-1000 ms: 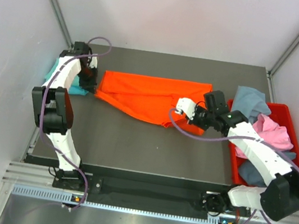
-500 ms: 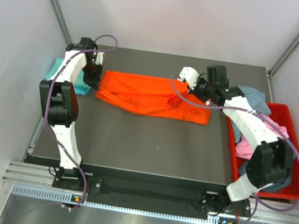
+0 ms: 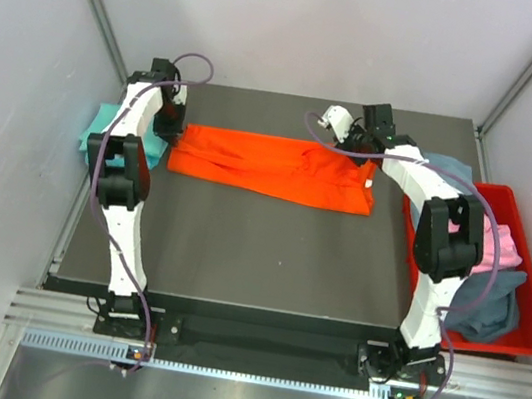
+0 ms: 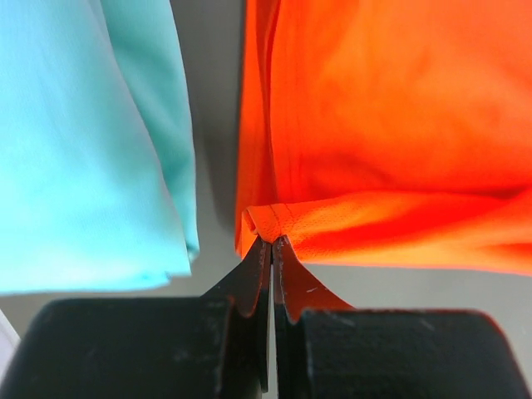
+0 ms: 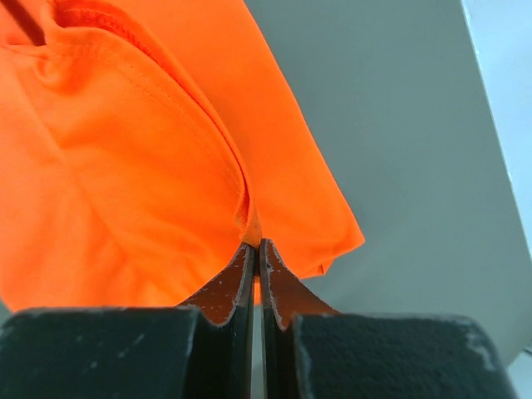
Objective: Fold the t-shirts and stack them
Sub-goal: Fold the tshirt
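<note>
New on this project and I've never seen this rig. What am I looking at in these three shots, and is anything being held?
Two robot arms are bolted at the near edge of a dark table. The wide picture comes from a fixed camera above and behind them. The two close-ups come from a camera on each wrist, looking past that arm's own black fingers.

An orange t-shirt lies stretched across the far part of the table. The left gripper is shut on one end of it, and the right gripper is shut on the other end.

A teal shirt lies at the table's left edge, beside the left gripper. On the right, a red bin holds a pink shirt and a grey-blue shirt, both unfolded.
</note>
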{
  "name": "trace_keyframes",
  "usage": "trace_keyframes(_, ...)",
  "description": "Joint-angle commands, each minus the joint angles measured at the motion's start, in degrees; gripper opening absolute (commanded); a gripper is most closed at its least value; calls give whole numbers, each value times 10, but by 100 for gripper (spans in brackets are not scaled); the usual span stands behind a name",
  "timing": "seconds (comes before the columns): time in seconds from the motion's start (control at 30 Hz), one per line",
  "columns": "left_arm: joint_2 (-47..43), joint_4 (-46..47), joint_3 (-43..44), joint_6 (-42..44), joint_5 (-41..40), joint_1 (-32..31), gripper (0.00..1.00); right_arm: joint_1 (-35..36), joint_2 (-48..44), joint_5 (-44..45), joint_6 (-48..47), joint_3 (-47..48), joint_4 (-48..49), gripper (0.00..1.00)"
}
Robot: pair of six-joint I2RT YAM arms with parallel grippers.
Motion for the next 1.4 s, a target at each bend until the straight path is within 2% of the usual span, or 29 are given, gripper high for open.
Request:
trace_keyframes(0.0, 24, 26, 47, 0, -28, -5, 0, -3, 16, 1, 11, 45, 32, 0)
trace_keyframes(0.43, 55, 51, 106, -13, -88, -29, 0, -3, 64, 16, 29, 85, 60, 0)
trace_keyframes(0.47, 50, 51, 102, -14, -92, -31, 7, -1, 64, 19, 29, 84, 61, 0)
trace_keyframes(0.5, 46, 52, 99, -14, -105, -31, 21, -2, 62, 23, 30, 82, 65, 0)
trace_keyframes(0.53, 43, 53, 96, -14, -109, -31, 48, 0, 60, 40, 34, 77, 77, 0)
trace_keyframes(0.57, 31, 52, 89, -13, -115, -32, 53, 1, 58, 49, 40, 74, 84, 4)
trace_keyframes(0.6, 23, 53, 83, -14, -124, -31, 54, 2, 52, 57, 42, 70, 91, 21)
trace_keyframes(0.63, 15, 53, 76, -13, -126, -30, 58, 5, 49, 67, 44, 68, 93, 28)
trace_keyframes(0.7, -16, 51, 49, -31, -127, -31, 60, 4, 26, 73, 63, 63, 97, 39)
trace_keyframes(0.83, -65, 47, -14, -39, -119, -29, 64, 5, -22, 79, 91, 32, 97, 44)
trace_keyframes(1.0, -67, 39, -69, -40, -102, -29, 66, 4, -78, 50, 163, -22, 47, 45)
trace_keyframes(1.17, -35, 36, -63, -45, -87, -29, 66, 2, -103, -1, 235, -87, 21, 45)
trace_keyframes(1.37, 0, 37, -49, -45, -102, -28, 66, -16, -98, -39, 268, -130, 12, 44)
